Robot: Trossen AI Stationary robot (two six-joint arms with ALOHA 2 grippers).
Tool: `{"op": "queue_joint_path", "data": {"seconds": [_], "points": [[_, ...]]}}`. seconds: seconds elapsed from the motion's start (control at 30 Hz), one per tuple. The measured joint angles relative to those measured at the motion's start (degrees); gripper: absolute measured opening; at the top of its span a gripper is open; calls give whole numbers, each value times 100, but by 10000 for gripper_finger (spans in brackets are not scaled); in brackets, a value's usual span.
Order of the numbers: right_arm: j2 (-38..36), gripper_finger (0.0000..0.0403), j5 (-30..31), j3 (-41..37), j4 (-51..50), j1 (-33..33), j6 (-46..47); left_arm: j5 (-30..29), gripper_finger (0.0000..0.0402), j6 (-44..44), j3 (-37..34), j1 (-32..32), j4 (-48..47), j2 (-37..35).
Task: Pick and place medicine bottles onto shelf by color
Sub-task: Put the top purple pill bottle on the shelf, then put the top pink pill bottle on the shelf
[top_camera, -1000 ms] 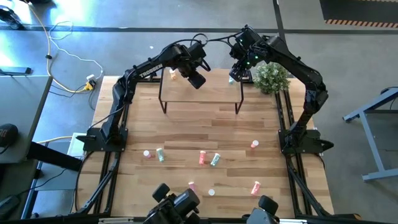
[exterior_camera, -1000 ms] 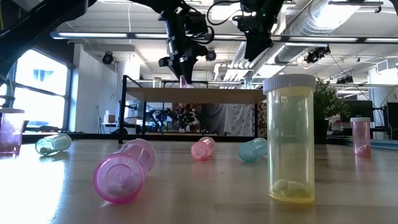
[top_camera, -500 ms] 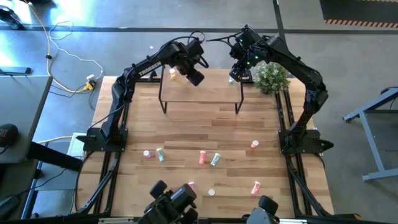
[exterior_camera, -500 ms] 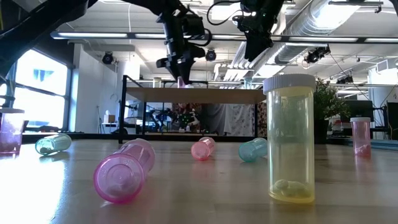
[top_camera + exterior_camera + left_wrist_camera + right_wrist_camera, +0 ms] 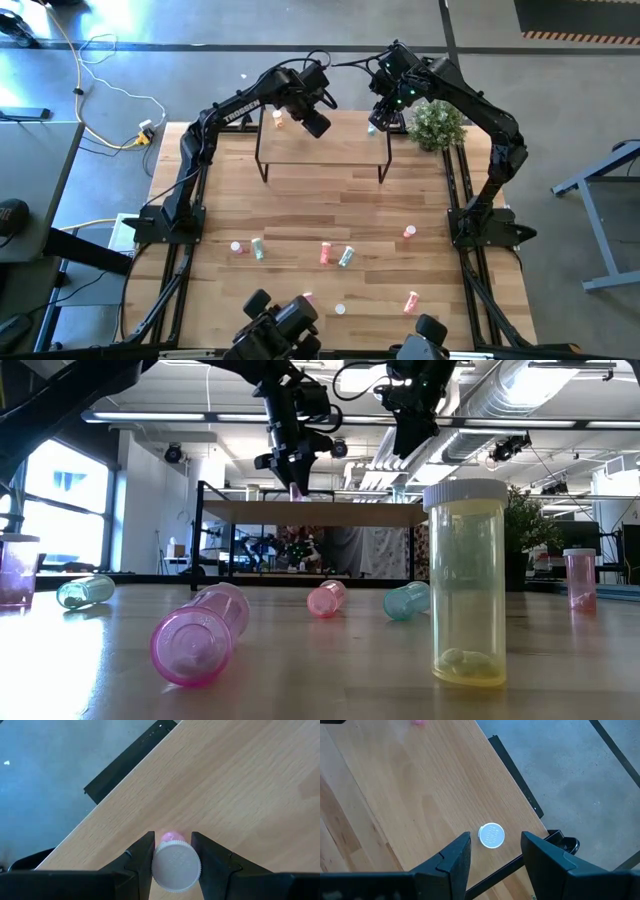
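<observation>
Progress: early. Shelf (image 5: 330,150) carries two bottles at most; approx. eight still on the table (image 5: 300,215).

L gripper (image 5: 171,851) pinches a pink bottle (image 5: 174,862) over shelf just left of centre, axis vertical, cap up.

R gripper (image 5: 492,851) jaws apart, empty, above a capped bottle (image 5: 491,835) upright at shelf's right end.

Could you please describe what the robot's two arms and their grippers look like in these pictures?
Both arms are black, built of slim jointed segments that rise from dark bases at the table's side edges. The left arm carries white TROSSEN lettering; the right arm shows a small green light near its wrist. Black cables loop between the wrists. The left gripper and the right gripper each have two broad, dark, blocky fingers.
</observation>
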Motion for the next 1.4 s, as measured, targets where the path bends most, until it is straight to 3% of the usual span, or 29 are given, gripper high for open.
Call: {"op": "queue_joint_path", "data": {"seconds": [0.23, 0.73, 1.03, 1.3, 1.4], "points": [[0, 165, 1, 0, -15, 0, 131, -1, 123, 15, 0, 0, 2, 0], [0, 165, 0, 1, -47, 1, 125, 1, 189, 15, 0, 0, 2, -5], [-2, 165, 0, 0, -245, 0, 83, 38, 189, 70, 32, 9, 42, -144], [-268, 165, -9, 2, -497, 2, 113, 33, 188, 125, 711, -6, -212, -155], [-430, 165, -107, 4, -609, 15, 157, 17, 188, 170, 624, -25, -202, -387]]}}
